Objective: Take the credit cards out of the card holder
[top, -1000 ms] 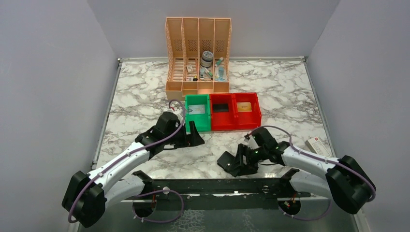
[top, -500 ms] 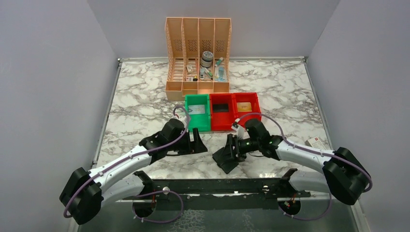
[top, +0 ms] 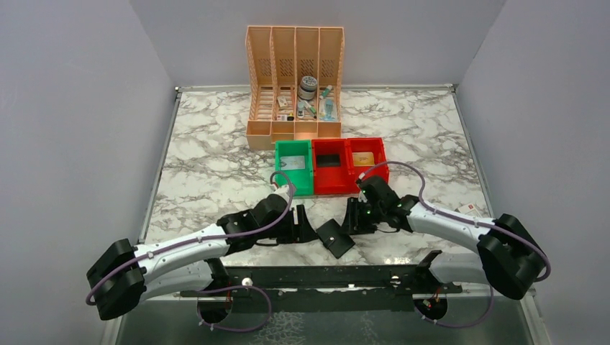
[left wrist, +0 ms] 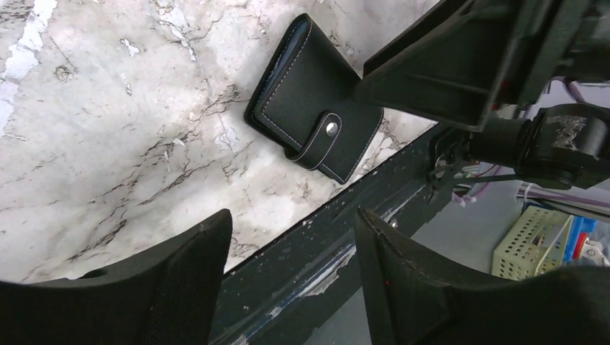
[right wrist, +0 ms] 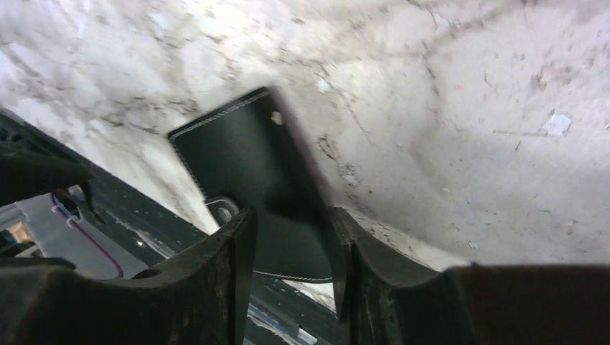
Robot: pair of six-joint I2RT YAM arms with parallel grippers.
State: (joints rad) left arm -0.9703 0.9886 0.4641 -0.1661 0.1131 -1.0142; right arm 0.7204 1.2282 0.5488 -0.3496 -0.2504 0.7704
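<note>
The card holder (top: 335, 238) is a black wallet lying flat and closed near the table's front edge, its tab snapped down on a pale stud (left wrist: 331, 129). My left gripper (top: 305, 228) sits just left of it, open and empty (left wrist: 291, 215). My right gripper (top: 350, 215) hovers at the wallet's far right end. Its jaws stand apart over the wallet (right wrist: 248, 154), and one finger (left wrist: 431, 68) reaches the wallet's edge. Credit cards lie in the bins: a pale one (top: 291, 162), a dark one (top: 329, 159) and a tan one (top: 363, 158).
The green bin (top: 305, 180) and the red bins (top: 374, 177) stand just behind both grippers. A peach organizer (top: 295, 128) with small items is farther back. A white box (top: 471, 210) lies at the right. The dark front rail (left wrist: 338, 230) borders the wallet.
My right gripper has swung back toward the bins, and the wallet now lies ahead of it. My left arm has reached right, up to the wallet. Both grippers' jaws have narrowed.
</note>
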